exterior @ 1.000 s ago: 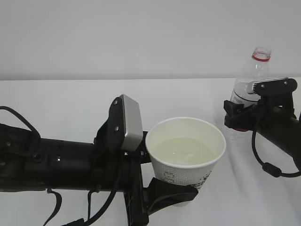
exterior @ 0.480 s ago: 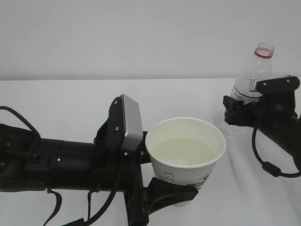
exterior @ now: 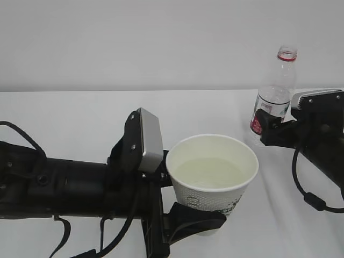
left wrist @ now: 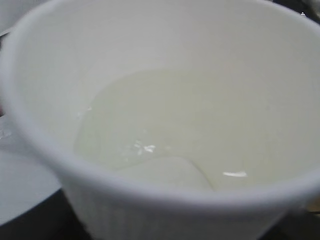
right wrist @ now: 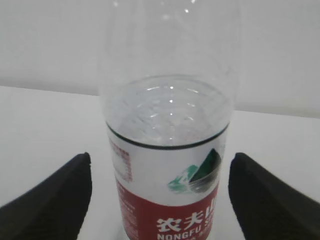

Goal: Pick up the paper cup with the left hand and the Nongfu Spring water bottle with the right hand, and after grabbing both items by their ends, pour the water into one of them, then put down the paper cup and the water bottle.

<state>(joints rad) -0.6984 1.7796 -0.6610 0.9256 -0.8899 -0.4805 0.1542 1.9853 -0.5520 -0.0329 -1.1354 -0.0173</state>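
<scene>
Left claw (exterior: 196,220): pinching the paper cup (exterior: 212,172) near its base, one black finger wrapped under the cup's front; the grey block on the wrist sits just behind the cup's rim.
Paper cup: upright in the left claw, directly ahead of the wrist, raised above the bench (exterior: 70,118).
Water (left wrist: 165,135): a pale pool inside the cup, filling the lower part; the left wrist view shows little besides the cup's rim and this pool.
Right claw (right wrist: 160,200): spread wide, both black fingertips standing clear of the bottle's sides with bare bench showing in each gap.
Nongfu Spring water bottle (exterior: 271,102): upright on the bench, between the right claw's fingers but not touched by them, cap off, red neck ring at the top.
Bottle label (right wrist: 167,215): red and white, facing the right wrist, straight ahead of the claw.
In the way: the left arm's dark bulk hides the bench below and left of the cup.
Backdrop: plain white wall (exterior: 134,43) beyond both claws.
</scene>
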